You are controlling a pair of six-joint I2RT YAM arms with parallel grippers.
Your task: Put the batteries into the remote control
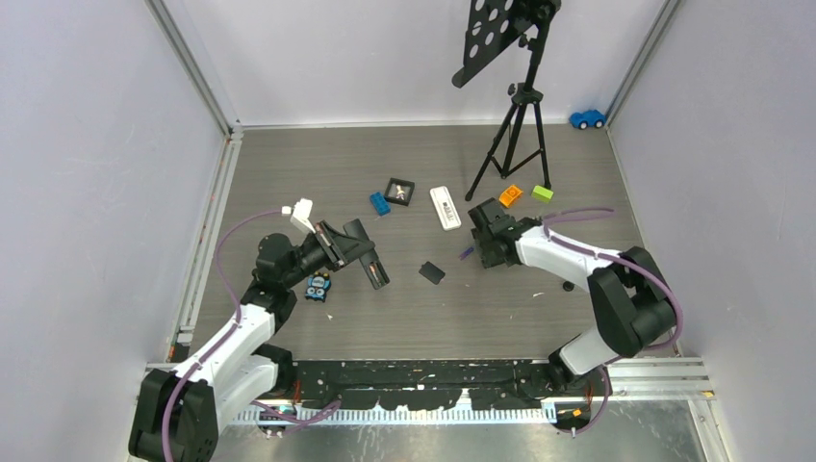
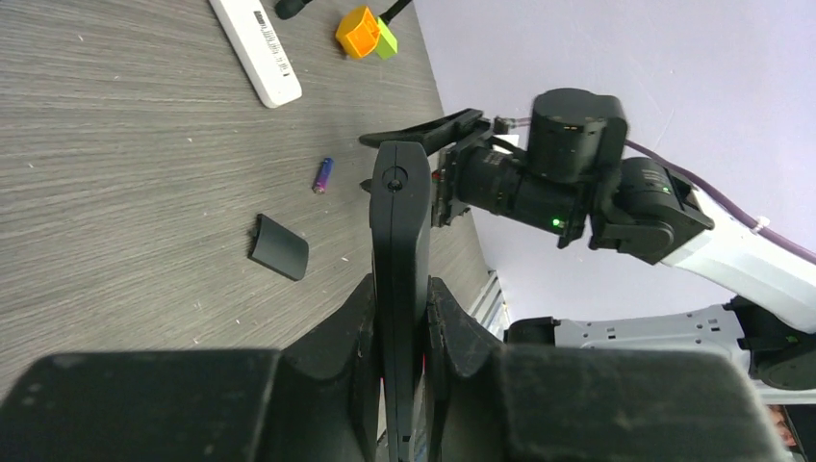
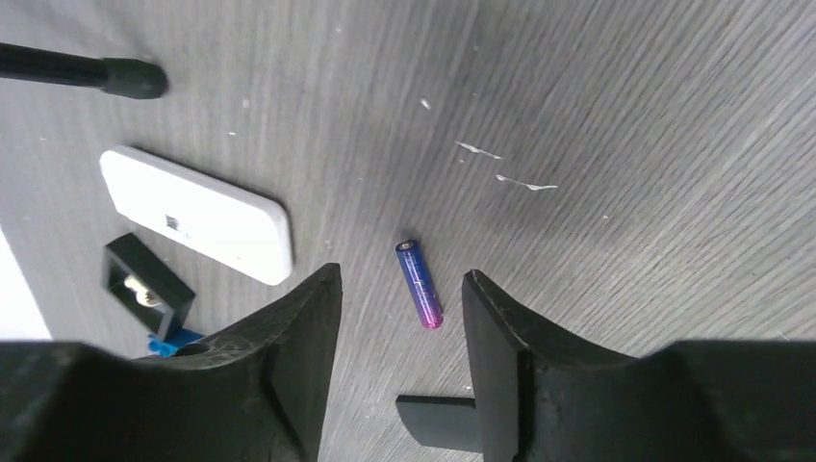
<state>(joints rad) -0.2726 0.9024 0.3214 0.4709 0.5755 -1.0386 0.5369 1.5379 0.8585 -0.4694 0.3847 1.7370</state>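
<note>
The left claw is clamped on a black remote, a long flat slab of matte plastic held edge-on and raised off the table. From above, the slab points out toward the middle of the table. The table top is grey with a fine streaked wood grain, and there are a few pale scuffs near the right arm.

The right claw stands with its two blunt black fingers apart, low over the table. Between them lies one battery, a thin smooth cylinder that shades from dark blue at one end to purple-pink at the other. It lies flat on the grain and touches neither finger (the gap on each side shows clearly in the right wrist view). In the top view it is only a small purple sliver just beside the right claw.

Near the battery lies a small black cover, a slightly curved rectangle of dull plastic that rests by itself. Farther off is a white remote, glossy with rounded corners and a small dark print on its face. Beside it sit a square black frame and a blue brick. An orange brick and a green brick sit a short gap apart near the rubber-capped foot of a black tripod. A blue toy car stands at the far wall.
</note>
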